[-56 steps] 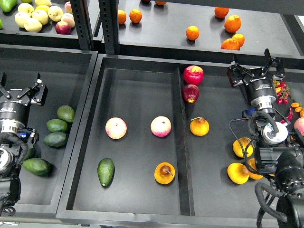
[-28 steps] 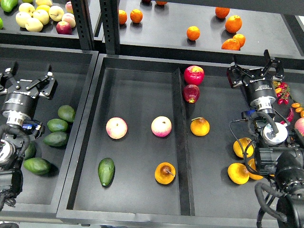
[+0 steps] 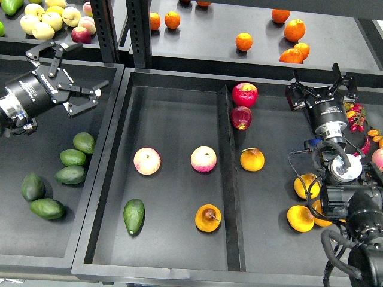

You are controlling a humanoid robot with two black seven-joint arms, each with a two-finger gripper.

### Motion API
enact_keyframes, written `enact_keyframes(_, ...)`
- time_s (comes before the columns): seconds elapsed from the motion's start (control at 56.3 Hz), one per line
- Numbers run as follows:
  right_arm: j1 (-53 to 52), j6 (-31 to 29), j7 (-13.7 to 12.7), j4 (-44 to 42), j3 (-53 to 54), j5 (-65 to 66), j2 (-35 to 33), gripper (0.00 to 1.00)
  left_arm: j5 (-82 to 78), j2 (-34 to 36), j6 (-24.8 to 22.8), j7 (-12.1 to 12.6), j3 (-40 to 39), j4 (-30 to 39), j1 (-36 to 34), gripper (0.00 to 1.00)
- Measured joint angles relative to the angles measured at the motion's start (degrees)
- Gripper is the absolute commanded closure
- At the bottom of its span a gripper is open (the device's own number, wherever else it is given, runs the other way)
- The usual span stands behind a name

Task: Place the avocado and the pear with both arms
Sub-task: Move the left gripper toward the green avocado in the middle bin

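Note:
The dark green avocado [image 3: 133,216] lies in the left compartment of the middle black tray [image 3: 173,101], near its front left corner. The pear [image 3: 207,217], orange-yellow with a brown patch and stem, lies in the same compartment at the front right, beside the divider. My left gripper [image 3: 76,70] is open and empty, raised over the back right of the left tray, far from both fruits. My right gripper [image 3: 317,82] is open and empty over the back of the right side.
Two pink-and-cream fruits [image 3: 146,161] [image 3: 203,159] lie mid-tray. Two red apples [image 3: 243,94] and an orange-yellow fruit [image 3: 252,159] lie right of the divider [image 3: 227,179]. Several more avocados [image 3: 72,158] lie in the left tray. More orange fruits [image 3: 299,217] sit by my right arm. Oranges [image 3: 242,41] lie on the back shelf.
My left arm has risen and swung to the upper right, its gripper now tilted over the left tray's back. An avocado it covered now shows. The right arm has not moved.

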State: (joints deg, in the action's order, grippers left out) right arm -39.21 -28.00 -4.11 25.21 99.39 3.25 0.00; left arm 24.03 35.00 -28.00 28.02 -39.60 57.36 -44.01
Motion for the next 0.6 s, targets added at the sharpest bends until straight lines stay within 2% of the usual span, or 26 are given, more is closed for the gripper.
enact_keyframes(0.178,0.00,0.00,-0.03,-0.18,-0.07,0.00,0.00,0.01,-19.63,1.90,-0.01,0.00,15.84,4.75,-4.72,0.03)
enact_keyframes(0.266,0.03,0.00,-0.03,-0.24,-0.08,0.00,0.00,0.00,-28.92,1.69,-0.01,0.00,20.41,7.89,-5.15,0.03)
enact_keyframes(0.426,0.16,0.00,-0.03,-0.25,-0.19,0.00,0.00,0.01,-40.46,0.04,-0.01,0.00,24.48,12.21,-5.17,0.02)
enact_keyframes(0.604,0.27,0.00,-0.17,-0.28,-0.33,0.00,0.00,0.01,-47.10,-5.00,-0.01,-0.01,25.83,12.73,-6.75,0.02)
